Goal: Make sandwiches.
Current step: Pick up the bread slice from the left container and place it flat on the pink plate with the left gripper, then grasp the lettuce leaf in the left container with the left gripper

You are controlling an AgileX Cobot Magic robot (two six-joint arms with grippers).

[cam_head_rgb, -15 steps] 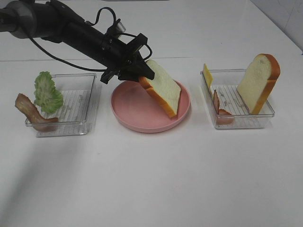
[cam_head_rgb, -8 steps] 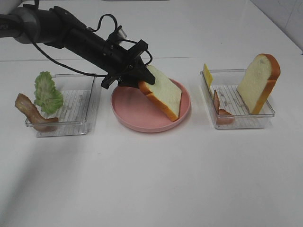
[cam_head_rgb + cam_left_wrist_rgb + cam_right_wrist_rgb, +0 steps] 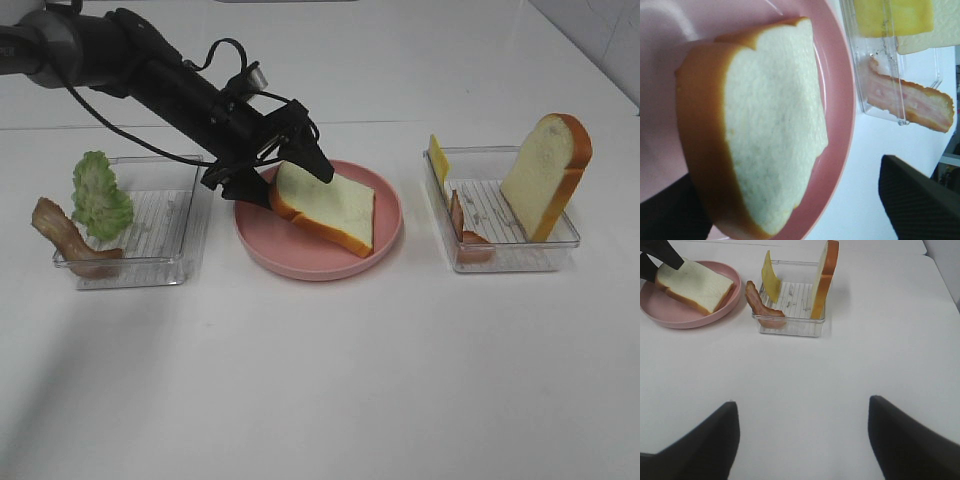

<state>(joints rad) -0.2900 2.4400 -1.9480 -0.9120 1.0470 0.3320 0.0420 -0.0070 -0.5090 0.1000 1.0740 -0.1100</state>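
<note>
White table (image 3: 320,380) bears a pink plate (image 3: 392,238); on the plate lies a white bread slice (image 3: 328,205), crust orange-brown. Jaws of the left tool (image 3: 287,182) stand apart astride the slice; the right tool (image 3: 802,402) gapes too.

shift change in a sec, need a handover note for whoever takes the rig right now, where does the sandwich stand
Left end effector: open, jaws either side of the first bread slice, not gripping it.
Right end effector: open, holding nothing, above the table.
Pink plate: first bread slice lying on it.
Left tray: lettuce leaf, left bacon strip at its outer edge.
Right tray: cheese square, right bacon strip, second bread slice standing upright.
Done: bottom slice on plate.
Left: add lettuce, bacon, cheese, then the second slice.
</note>
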